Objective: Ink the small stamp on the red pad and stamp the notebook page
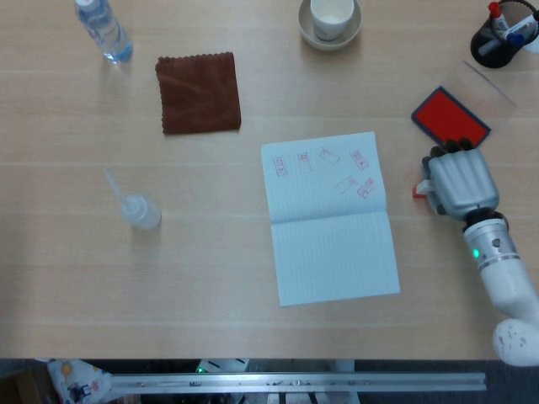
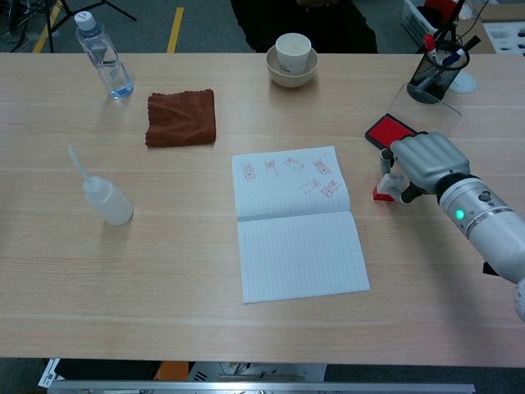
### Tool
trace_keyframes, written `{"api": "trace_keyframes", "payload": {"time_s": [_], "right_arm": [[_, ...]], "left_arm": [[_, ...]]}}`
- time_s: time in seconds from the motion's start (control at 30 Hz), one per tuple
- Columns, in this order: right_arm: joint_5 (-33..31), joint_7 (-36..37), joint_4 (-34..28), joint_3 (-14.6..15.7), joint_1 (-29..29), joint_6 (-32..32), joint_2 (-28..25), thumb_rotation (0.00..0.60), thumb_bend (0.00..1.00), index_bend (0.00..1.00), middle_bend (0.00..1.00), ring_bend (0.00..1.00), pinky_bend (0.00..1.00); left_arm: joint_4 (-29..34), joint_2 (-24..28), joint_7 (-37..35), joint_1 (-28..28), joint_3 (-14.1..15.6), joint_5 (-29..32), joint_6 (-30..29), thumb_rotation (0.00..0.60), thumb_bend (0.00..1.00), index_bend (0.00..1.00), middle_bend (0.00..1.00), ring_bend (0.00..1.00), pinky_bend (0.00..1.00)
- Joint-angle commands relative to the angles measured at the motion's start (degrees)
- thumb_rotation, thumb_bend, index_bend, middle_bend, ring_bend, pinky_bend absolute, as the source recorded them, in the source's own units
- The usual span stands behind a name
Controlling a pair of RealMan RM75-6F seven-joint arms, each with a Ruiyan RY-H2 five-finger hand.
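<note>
The small stamp (image 1: 418,191) (image 2: 382,192), white with a red base, stands low on the table just right of the open notebook (image 1: 333,219) (image 2: 297,222). My right hand (image 1: 459,178) (image 2: 422,160) is curled over it and grips its upper part, hiding most of it in the head view. The red ink pad (image 1: 450,116) (image 2: 389,131) lies open just beyond the hand. Several red stamp marks show on the notebook's upper page, and the lower page is blank. My left hand is in neither view.
A brown cloth (image 1: 199,93) lies at the back left, with a water bottle (image 1: 103,29) beyond it. A squeeze bottle (image 1: 139,209) stands at the left. A cup in a bowl (image 1: 330,18) sits at the back centre, a pen holder (image 1: 501,34) at the back right.
</note>
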State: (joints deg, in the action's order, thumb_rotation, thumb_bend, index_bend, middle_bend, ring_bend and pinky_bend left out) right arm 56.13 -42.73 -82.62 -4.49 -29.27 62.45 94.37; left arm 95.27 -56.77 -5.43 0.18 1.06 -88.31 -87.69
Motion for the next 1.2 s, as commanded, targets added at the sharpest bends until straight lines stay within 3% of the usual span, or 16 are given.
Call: {"api": "trace_keyframes", "payload": {"time_s": [0.03, 0.77, 1.0, 1.2], "right_arm": [[0.1, 0.1, -0.1, 0.0, 0.0, 0.1, -0.1, 0.600, 0.27, 0.51, 0.39, 0.22, 0.21], [-0.4, 0.4, -2.7, -0.2, -0.5, 0.8, -2.1, 0.600, 0.35, 0.62, 0.44, 0.24, 0.21], [-1.3, -0.2, -6.1, -2.1, -1.3, 1.7, -7.1, 0.600, 0.35, 0.63, 0.44, 0.24, 0.21], [-3.9, 0.7, -4.1, -4.7, -2.6, 0.9, -9.8, 0.600, 0.35, 0.63, 0.44, 0.24, 0.21]], "left_arm": [[0.0, 0.0, 0.0, 0.0, 0.0, 0.0, 0.0, 0.600, 0.34, 0.12, 0.10, 0.02, 0.05], [-0.3, 0.0, -0.2, 0.2, -0.1, 0.2, -0.1, 0.600, 0.34, 0.12, 0.10, 0.02, 0.05], [-0.3, 0.0, -0.3, 0.3, 0.0, 0.1, -0.1, 0.600, 0.34, 0.12, 0.10, 0.02, 0.05], [-0.1, 0.0, 0.1, 0.3, 0.1, 0.0, 0.1, 0.600, 0.34, 0.12, 0.10, 0.02, 0.05]]}}
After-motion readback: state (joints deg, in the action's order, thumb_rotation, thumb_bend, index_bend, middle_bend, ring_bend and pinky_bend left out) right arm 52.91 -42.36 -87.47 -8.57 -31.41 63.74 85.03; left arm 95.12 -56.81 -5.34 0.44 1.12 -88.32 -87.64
